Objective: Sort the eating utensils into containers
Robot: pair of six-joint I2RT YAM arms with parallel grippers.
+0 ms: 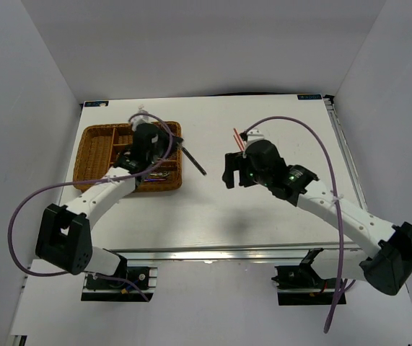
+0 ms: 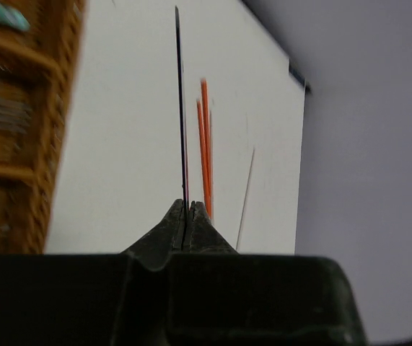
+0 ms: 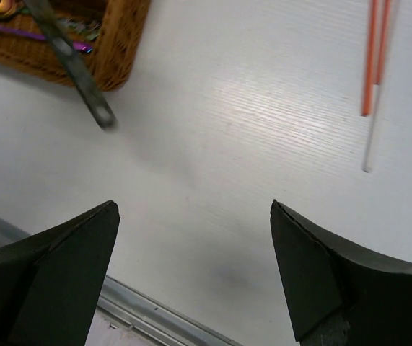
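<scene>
1. The left end effector (image 2: 186, 216) has its fingers pressed together on a thin dark utensil (image 2: 180, 108). The utensil is seen edge-on and is probably a knife. It juts straight ahead from the fingertips.
2. The wicker tray (image 2: 53, 144) lies to this end effector's left, and the cutlery in its compartments is blurred.
3. Beyond the fingertips, the red-orange chopsticks (image 2: 204, 151) lie on the table (image 2: 126, 144). The white stick (image 2: 245, 191) is just beside them, to the right.
4. The right end effector (image 3: 193, 216) is spread wide and holds nothing, hovering over bare table.
5. Ahead and to its left is a tray corner, where the gripped utensil's end reaches past the rim. Ahead and to its right are the chopstick tips.
6. The table is white, with plain pale walls (image 1: 213, 43) enclosing it.
</scene>
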